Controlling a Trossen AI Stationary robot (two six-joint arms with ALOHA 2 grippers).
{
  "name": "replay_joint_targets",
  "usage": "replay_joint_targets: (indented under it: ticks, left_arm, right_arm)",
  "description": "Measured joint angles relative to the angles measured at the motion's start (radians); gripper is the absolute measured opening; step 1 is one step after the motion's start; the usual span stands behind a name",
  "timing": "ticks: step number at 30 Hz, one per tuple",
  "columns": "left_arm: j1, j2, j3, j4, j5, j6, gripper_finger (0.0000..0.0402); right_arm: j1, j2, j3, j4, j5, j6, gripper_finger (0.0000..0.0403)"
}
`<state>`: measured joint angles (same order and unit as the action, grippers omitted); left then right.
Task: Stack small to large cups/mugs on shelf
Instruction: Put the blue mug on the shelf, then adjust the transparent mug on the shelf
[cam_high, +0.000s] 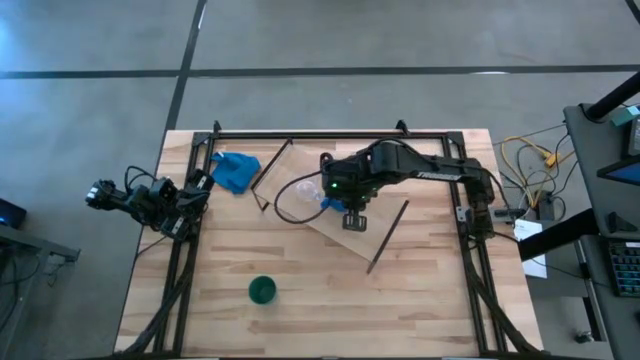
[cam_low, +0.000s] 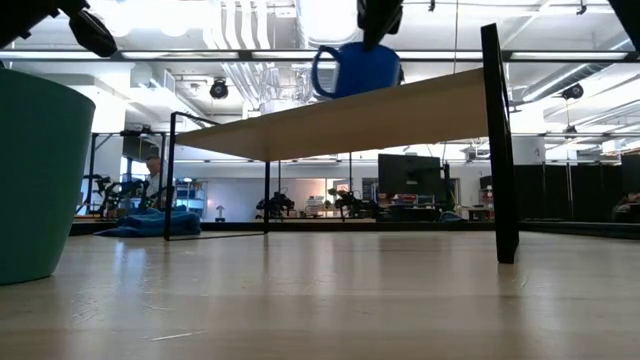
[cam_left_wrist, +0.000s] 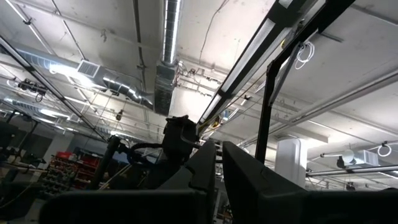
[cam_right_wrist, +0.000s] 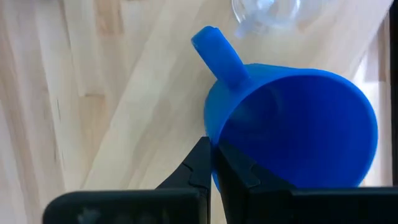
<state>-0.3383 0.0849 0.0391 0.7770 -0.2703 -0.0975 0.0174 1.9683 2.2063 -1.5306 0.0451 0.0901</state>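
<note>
The bright blue mug (cam_right_wrist: 292, 124) is upright over the light-wood shelf (cam_low: 350, 115), its handle (cam_right_wrist: 217, 53) pointing away from my fingers. My right gripper (cam_right_wrist: 214, 165) is shut on it from above; in the high view the gripper (cam_high: 348, 210) is at the table's middle. The tiny clear glass cup (cam_high: 305, 190) is on the shelf plank just beside the mug and also shows in the right wrist view (cam_right_wrist: 267, 12). The dark green cup (cam_high: 262, 290) stands on the tabletop near the front edge. My left gripper (cam_left_wrist: 216, 168) is shut and empty at the table's left edge, pointing up. My right gripper pinches the mug's rim wall (cam_right_wrist: 219, 138) close beside the handle, one finger outside (cam_right_wrist: 196, 168) and one inside the mug (cam_right_wrist: 239, 171). The fingers come from above, pointing down. The mug stays upright with its base at the shelf top (cam_low: 355, 92); I cannot tell whether it rests there.
A crumpled blue cloth (cam_high: 235, 172) lies at the far left of the table. The shelf's dark rod frames (cam_high: 388, 235) stand at its two short ends. A black metal frame (cam_high: 330, 133) runs round the table's edges. Bare tabletop (cam_high: 400, 300) lies at the front right.
</note>
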Motion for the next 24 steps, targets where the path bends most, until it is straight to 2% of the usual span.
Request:
replay_joint_targets:
  ticks: [20, 24]
  left_arm:
    - [0.0, 0.0, 0.0, 0.0, 0.0, 0.0, 0.0015]
    - [0.0, 0.0, 0.0, 0.0, 0.0, 0.0, 0.0015]
  right_arm:
    - [0.0, 0.008, -0.001, 0.0, -0.026, 0.004, 0.0061]
    - [0.0, 0.008, 0.034, 0.002, -0.026, 0.004, 0.0071]
